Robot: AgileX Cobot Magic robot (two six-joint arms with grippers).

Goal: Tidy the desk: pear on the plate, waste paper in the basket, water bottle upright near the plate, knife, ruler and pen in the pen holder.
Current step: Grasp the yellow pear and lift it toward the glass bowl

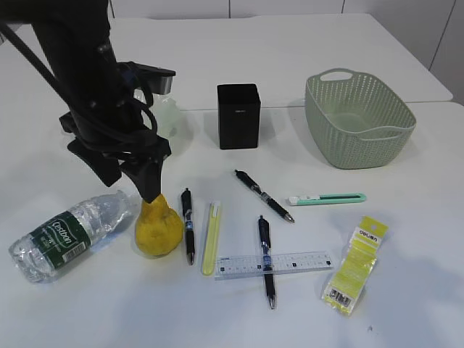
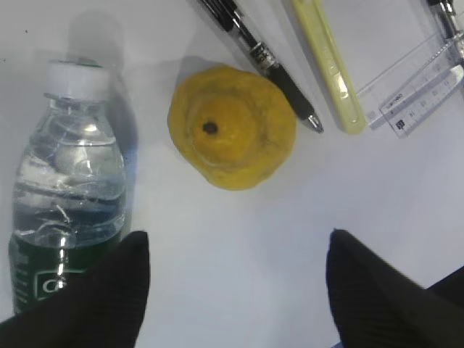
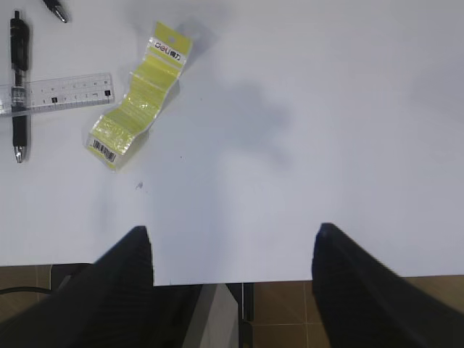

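The yellow pear (image 1: 158, 228) stands on the table, seen from above in the left wrist view (image 2: 232, 127). My left gripper (image 1: 150, 190) hovers just above and behind it, open (image 2: 235, 243) with nothing between its fingers. The water bottle (image 1: 69, 235) lies on its side left of the pear (image 2: 69, 196). The plate (image 1: 168, 116) is mostly hidden behind the left arm. The black pen holder (image 1: 238, 116) and green basket (image 1: 359, 119) stand at the back. The ruler (image 1: 274, 264), the green knife (image 1: 328, 198) and the waste paper (image 1: 355, 264) lie in front. My right gripper (image 3: 232, 235) is open over the table's front edge.
Three black pens lie loose: one beside the pear (image 1: 188, 225), one mid-table (image 1: 264, 196), one across the ruler (image 1: 267, 261). A pale yellow stick-shaped item (image 1: 211, 238) lies between the first pen and the ruler. The table's front edge (image 3: 239, 281) is below the right gripper.
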